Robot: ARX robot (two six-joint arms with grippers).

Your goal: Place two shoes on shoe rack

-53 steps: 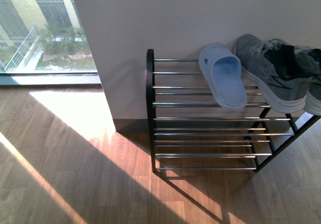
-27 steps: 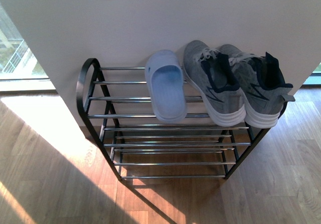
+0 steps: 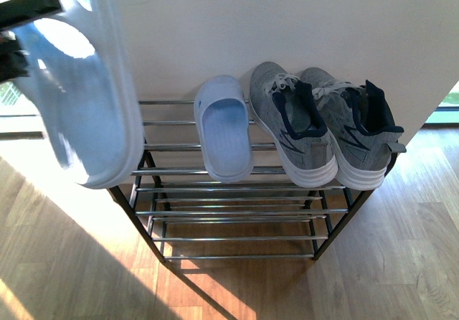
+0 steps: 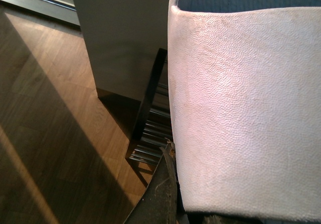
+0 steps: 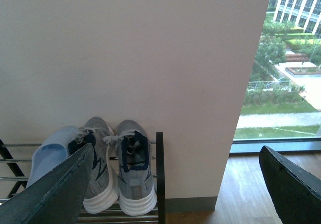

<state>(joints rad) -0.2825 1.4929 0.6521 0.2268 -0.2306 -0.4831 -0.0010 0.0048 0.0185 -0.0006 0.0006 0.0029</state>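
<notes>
My left gripper (image 3: 16,34) is shut on a pale blue slide (image 3: 86,97), held high at the upper left of the front view, over the left end of the shoe rack (image 3: 237,212). In the left wrist view the slide's pebbled sole (image 4: 241,108) fills the right half of the picture, pressed against one dark finger (image 4: 160,199). A second pale blue slide (image 3: 224,130) lies on the rack's top tier, with two grey sneakers (image 3: 297,123) to its right. My right gripper (image 5: 176,151) is open and empty, out beyond the rack's right end, where those sneakers (image 5: 133,169) stand.
A white wall (image 3: 287,26) stands right behind the rack. Its corner (image 5: 251,108) ends just right of the rack, and beyond it is a floor-level window (image 5: 291,73). Wooden floor (image 3: 358,277) with sun patches lies in front. The rack's lower tiers hold nothing.
The front view has swung so the whole rack now sits central. The held slide and my left gripper have come into that view at the upper left.
</notes>
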